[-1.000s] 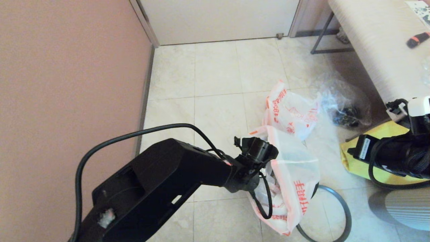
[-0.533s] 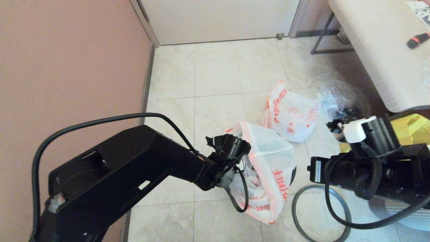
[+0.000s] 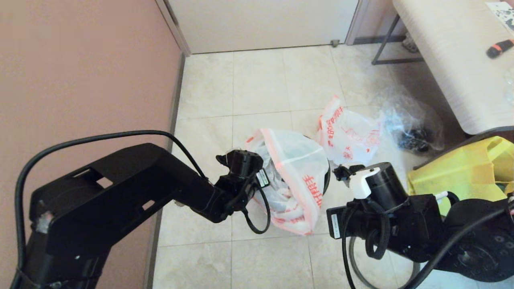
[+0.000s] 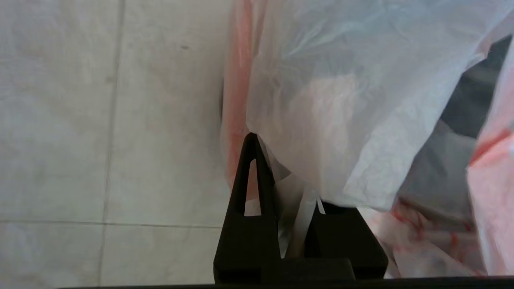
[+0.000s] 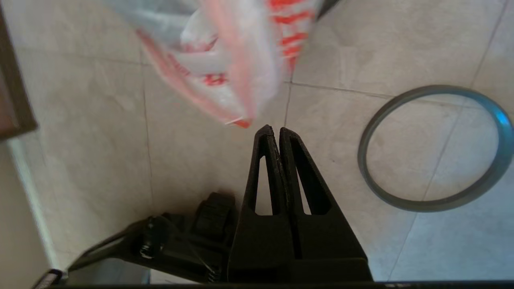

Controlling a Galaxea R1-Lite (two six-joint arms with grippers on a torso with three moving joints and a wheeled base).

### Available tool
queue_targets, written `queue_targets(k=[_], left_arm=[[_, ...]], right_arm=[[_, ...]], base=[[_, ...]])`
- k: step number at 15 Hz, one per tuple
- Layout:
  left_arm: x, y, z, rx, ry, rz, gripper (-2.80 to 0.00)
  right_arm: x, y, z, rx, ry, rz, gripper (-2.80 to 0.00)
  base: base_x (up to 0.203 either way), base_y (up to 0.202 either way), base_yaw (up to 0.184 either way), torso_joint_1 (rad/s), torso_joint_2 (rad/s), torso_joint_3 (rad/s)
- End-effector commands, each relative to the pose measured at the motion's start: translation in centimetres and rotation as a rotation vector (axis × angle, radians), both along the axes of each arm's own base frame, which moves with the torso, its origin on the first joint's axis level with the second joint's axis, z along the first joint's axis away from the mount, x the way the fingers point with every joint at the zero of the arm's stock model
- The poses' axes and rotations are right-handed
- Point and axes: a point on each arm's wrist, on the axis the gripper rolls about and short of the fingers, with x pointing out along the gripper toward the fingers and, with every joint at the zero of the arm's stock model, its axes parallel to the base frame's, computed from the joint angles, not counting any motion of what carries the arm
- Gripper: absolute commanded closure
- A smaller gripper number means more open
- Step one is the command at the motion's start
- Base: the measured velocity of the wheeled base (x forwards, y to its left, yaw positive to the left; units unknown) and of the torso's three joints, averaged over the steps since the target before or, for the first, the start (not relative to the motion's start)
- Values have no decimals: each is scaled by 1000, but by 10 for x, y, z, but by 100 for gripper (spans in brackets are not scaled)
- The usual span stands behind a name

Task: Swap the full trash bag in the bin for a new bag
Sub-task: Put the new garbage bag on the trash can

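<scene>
Now our left jaws (image 4: pixel 277 180) pinch the full bag's (image 3: pixel 295 176) rim, its bulk hanging right of them; our right jaws (image 5: pixel 278 134), closed and empty, sit just beside.

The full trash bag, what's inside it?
Through the full trash bag, gripped by the left end effector, only pale lumps and red-printed wrappers show. The film hides exactly what they are. The right end effector is shut nearby.

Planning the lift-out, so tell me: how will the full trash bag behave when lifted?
The full trash bag probably sags and swings, since its thin film hangs crumpled where the left end effector pinches it. It looks light for its bulk. The film may slip or tear.
</scene>
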Motion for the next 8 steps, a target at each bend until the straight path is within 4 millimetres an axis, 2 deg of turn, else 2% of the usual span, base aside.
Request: queue_targets(k=[1, 3, 8], left_arm=[[-2, -3, 10, -19, -25, -6, 0], [-2, -8, 11, -22, -32, -17, 0], [1, -11, -6, -29, 4, -65, 0]], right_arm=[[-1, 9, -10, -30, 11, 8, 0], [0, 17, -17, -54, 10, 34, 0], [13, 32, -39, -62, -3, 74, 0]], base=[[0, 0, 0, 0, 0, 0], [0, 0, 0, 0, 0, 0], [0, 0, 0, 0, 0, 0]])
